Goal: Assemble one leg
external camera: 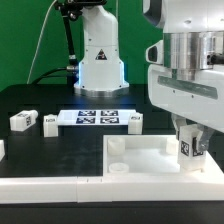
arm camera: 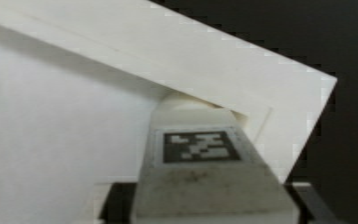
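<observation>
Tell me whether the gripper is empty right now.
No, the gripper is shut on a tagged white leg at the tray's corner.

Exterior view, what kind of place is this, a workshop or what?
Probably a robotics lab bench: the marker board on a black table, a green backdrop, and the gripper clamping the tagged leg.

Leg [external camera: 187,148] [arm camera: 201,150]: small white block with a black-and-white tag
Pose: upright, gripped between the jaws
Place: exterior view's right, at a tray [external camera: 150,160] corner
</observation>
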`<state>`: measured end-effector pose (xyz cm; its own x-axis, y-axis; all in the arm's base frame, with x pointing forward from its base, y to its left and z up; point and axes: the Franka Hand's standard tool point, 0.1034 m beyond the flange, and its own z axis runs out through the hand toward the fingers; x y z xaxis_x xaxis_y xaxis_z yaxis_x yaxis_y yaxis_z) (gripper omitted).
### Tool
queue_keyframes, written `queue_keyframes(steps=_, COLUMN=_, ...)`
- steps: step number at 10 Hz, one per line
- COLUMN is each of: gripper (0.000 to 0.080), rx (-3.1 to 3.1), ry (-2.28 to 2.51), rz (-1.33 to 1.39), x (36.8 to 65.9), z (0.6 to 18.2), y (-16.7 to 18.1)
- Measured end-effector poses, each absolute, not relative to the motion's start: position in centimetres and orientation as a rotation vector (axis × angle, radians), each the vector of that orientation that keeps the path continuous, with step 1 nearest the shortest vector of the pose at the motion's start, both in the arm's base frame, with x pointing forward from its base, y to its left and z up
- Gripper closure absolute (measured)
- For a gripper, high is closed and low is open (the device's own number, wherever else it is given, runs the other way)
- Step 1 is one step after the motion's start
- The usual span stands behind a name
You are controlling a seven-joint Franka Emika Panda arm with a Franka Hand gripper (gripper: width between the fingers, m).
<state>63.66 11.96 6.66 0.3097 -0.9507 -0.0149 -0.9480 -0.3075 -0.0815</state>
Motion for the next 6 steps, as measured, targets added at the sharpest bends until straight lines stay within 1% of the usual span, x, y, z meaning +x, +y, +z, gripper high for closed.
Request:
queue_keyframes(steps=1, gripper=0.0509, rx=-2.415, ry=1.879, rz=-0.044, x=63.68, z=6.64, y=11.89)
queue_keyframes(steps=4, gripper=0.0509, rx=-2.420, ry=1.866, rz=-0.038, x=63.70, z=6.64, y=11.87)
queue_keyframes(steps=5, gripper=0.0397, rx=-2.450, ry=1.826, rz=-0.039, x=63.69, z=6.64, y=11.92)
queue_keyframes(steps=6, gripper=0.0250, rx=-2.486, ry=1.778, rz=-0.041, x=63.67, z=6.64, y=11.99)
